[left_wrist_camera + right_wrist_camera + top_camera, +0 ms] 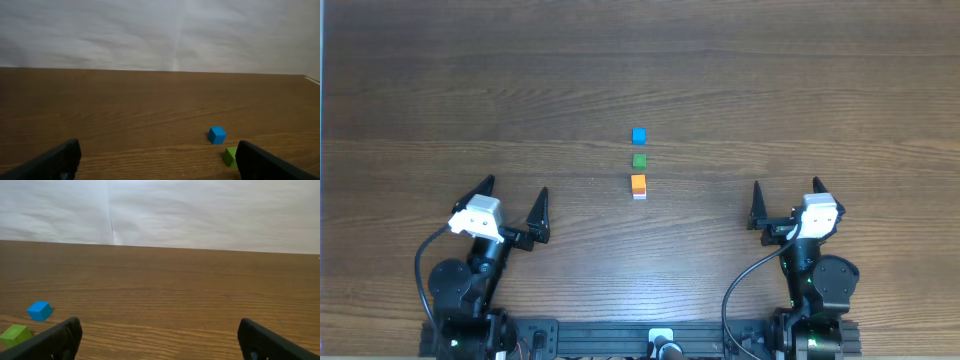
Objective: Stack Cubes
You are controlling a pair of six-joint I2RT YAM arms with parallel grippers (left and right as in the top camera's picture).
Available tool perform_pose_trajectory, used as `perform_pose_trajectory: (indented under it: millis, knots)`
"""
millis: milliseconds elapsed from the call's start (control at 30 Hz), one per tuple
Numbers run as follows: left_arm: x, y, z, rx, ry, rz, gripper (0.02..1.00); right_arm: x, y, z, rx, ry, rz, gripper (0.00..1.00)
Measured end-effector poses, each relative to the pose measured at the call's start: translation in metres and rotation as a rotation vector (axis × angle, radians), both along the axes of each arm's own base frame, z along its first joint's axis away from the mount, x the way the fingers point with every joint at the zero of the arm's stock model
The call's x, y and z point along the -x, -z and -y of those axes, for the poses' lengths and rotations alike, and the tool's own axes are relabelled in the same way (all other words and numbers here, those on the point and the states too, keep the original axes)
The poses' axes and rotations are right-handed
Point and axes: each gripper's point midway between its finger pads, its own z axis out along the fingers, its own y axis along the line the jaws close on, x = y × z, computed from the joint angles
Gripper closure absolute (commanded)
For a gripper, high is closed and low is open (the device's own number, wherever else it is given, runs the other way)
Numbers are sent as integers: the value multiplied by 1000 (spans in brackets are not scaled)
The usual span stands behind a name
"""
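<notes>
Cubes sit in a short line mid-table: blue cube farthest out, green cube next, orange cube nearest the arms, a white edge showing beneath it. The left gripper and right gripper flank them, well apart, fingers spread wide, holding nothing. Brown wood-grain table, pale wall behind.

Top camera overhead; wrist cameras low, forward, sharing blue cube.
</notes>
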Motion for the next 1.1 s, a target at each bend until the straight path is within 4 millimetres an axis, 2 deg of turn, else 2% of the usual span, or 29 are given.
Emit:
perform_pose_trajectory:
  millis: [633, 900, 1100]
  knots:
    - [0, 1, 0, 0, 0, -1, 23, 0, -1, 0, -1, 0, 2, 7]
    - [0, 1, 0, 0, 0, -1, 20, 0, -16, -3, -14, -16, 66, 7]
    - [0, 0, 0, 0, 0, -1, 23, 2, -29, -16, -39, -93, 116, 7]
